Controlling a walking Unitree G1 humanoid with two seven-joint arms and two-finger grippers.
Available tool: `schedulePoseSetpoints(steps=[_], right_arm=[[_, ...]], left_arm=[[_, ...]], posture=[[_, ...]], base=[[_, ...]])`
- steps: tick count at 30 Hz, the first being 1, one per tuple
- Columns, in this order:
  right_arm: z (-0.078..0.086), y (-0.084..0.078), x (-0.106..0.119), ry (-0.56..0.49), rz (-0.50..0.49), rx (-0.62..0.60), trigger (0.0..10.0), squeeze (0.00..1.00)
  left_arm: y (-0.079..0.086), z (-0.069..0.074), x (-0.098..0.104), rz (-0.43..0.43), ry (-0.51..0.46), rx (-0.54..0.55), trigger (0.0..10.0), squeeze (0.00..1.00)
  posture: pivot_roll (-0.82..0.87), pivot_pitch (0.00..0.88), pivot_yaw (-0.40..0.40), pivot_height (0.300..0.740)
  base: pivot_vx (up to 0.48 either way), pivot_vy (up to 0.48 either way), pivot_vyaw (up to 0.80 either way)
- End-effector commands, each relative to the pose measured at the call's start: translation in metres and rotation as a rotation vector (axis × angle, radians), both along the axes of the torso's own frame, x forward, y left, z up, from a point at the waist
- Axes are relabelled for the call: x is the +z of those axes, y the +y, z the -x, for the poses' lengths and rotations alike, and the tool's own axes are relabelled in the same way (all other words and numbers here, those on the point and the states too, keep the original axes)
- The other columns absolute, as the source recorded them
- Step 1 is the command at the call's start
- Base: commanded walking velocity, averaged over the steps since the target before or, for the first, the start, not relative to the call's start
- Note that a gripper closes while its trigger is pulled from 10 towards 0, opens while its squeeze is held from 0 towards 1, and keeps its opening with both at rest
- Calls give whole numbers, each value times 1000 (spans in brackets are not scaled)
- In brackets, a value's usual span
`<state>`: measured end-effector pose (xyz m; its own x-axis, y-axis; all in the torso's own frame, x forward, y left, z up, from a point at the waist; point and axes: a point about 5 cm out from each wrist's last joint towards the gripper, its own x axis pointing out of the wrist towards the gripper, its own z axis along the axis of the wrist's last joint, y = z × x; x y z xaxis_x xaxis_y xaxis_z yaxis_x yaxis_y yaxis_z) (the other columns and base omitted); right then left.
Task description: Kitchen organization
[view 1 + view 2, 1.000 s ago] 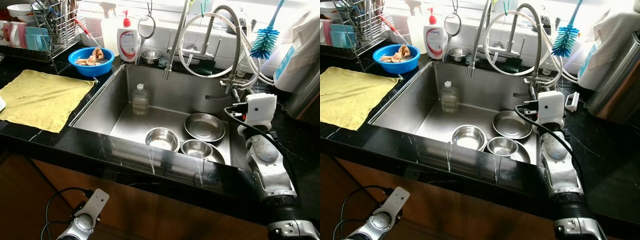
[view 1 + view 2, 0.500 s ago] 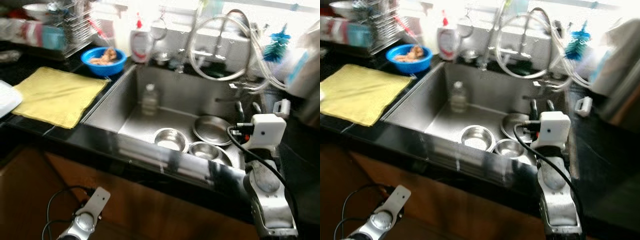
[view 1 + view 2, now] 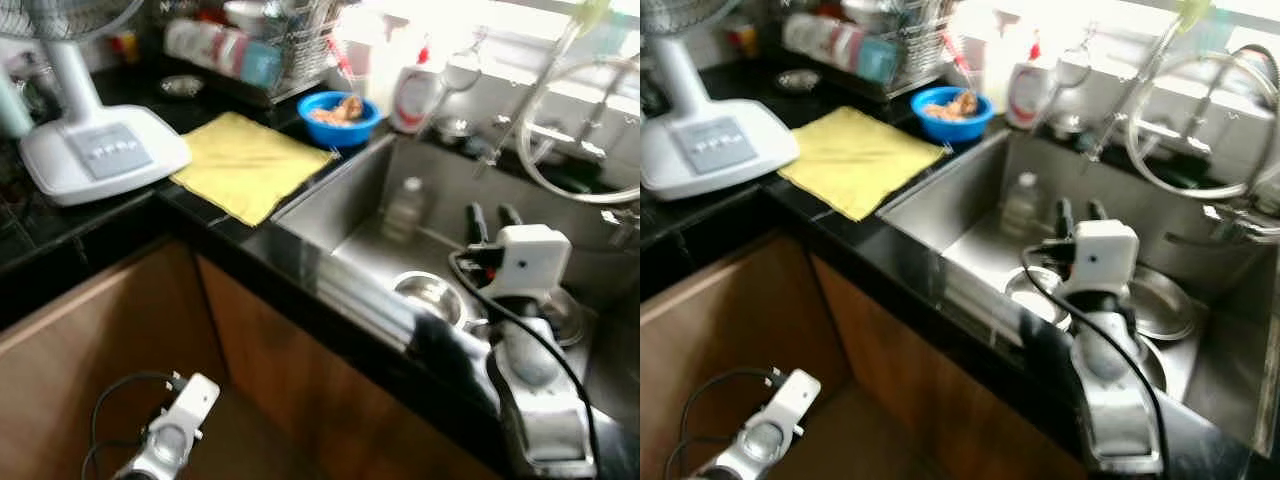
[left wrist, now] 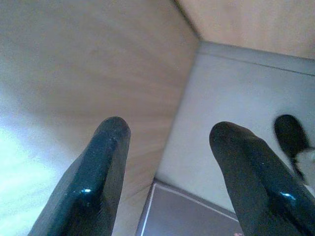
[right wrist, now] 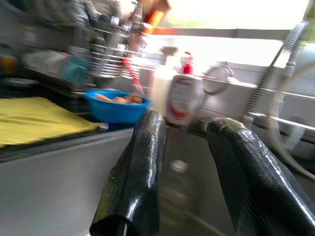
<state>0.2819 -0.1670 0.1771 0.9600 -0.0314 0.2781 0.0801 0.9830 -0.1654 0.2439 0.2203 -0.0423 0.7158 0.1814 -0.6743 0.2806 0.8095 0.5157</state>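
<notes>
Bowls (image 3: 432, 292) of bare steel lie nested and overlapping on the floor of the sink (image 3: 340, 205), apparently left there for washing, with a small clear bottle (image 3: 403, 208) standing upright near the back wall. The right gripper (image 3: 490, 216) hangs over the sink just above the bowls, its two black fingers (image 5: 135, 172) spread apart and holding nothing, pointed toward the bottle and the back of the basin as the robot turns to the left. On the black counter (image 3: 120, 235) to the left of the sink, a yellow cloth (image 3: 252, 164) is spread flat, seemingly as a drying or landing spot for whatever comes out of the basin. Behind it, a blue bowl (image 3: 341, 116) holding scraps sits at the sink's corner beside a soap bottle (image 3: 411, 90), and a wire dish rack (image 3: 262, 50) stands farther back with cups and dishes in it. A white fan (image 3: 82, 140) rests its base on the counter's near left end. The left gripper (image 4: 170, 177) hangs low and idle in front of the wooden cabinet (image 3: 110, 320), fingers apart and empty. Motion blur softens the head views, so finer detail in the sink cannot be made out.
</notes>
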Motion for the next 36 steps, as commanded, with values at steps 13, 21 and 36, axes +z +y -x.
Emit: schedulePoseSetpoints(steps=[13,21,36], right_arm=[[2,-9,3,3,20,-23,10000,0],[0,-10,3,10,23,-18,10000,0],[1,-15,0,33,-1,-24,10000,0]], left_arm=[[8,14,-9,321,17,458,10000,0],[5,22,-16,404,55,516,10000,0],[-5,22,-18,418,74,462,10000,0]], posture=[[-23,0,-41,740],[-16,0,-53,740],[-23,0,-60,740]], base=[[0,0,800],[0,0,800],[0,0,693]])
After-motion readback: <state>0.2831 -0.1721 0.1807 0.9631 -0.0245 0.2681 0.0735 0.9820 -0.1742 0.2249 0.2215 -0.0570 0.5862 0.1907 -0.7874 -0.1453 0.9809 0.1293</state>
